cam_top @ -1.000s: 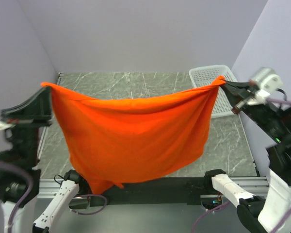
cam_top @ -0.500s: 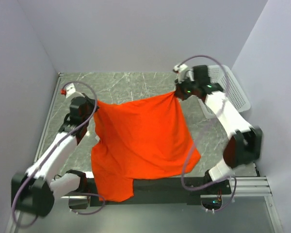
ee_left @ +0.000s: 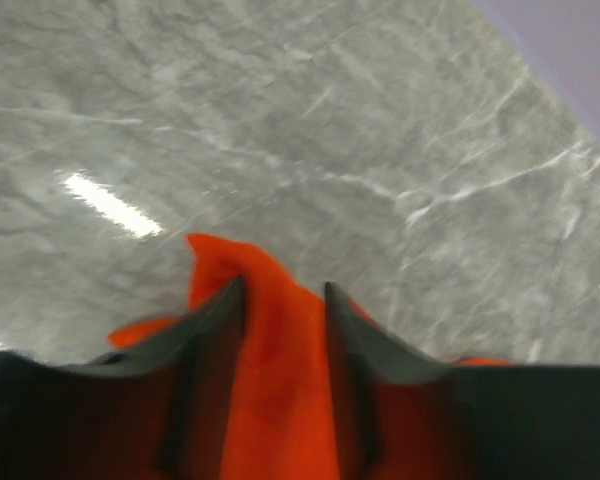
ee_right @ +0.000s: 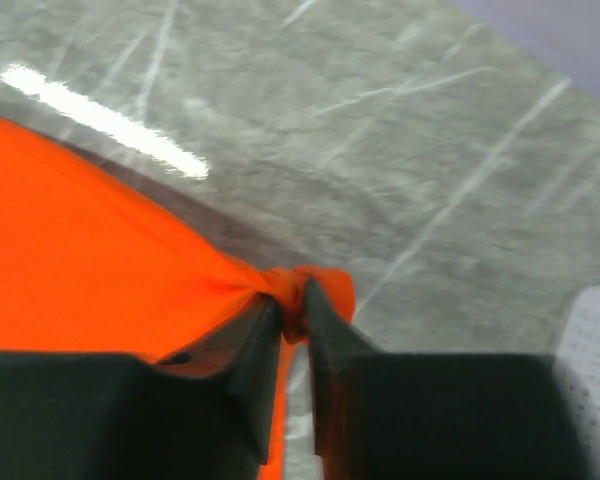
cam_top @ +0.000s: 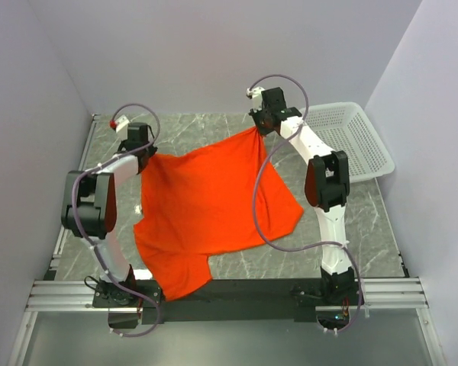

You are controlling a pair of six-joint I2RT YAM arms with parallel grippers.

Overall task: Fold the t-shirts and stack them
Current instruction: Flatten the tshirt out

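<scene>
Left gripper [ee_left: 283,290]: dark fingers [ee_left: 208,322] parted, at bottom of frame.
T-shirt [ee_left: 272,385]: orange-red fold filling the gap, bunched peak poking past the fingertips.
Table [ee_left: 280,120]: grey veined marble, glare streak at left.
Wall [ee_left: 570,45]: pale lilac, top-right corner.

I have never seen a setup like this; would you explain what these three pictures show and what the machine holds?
This is a robot with two arms bolted at the near edge of a table. One picture looks down from above and behind them; the other two come from a camera on each wrist, showing its own fingers. An orange-red t-shirt lies spread on the table, a white mesh basket at far right. The right gripper pinches one far corner; the left gripper has the other between its parted fingers, how firmly I cannot tell.
</scene>
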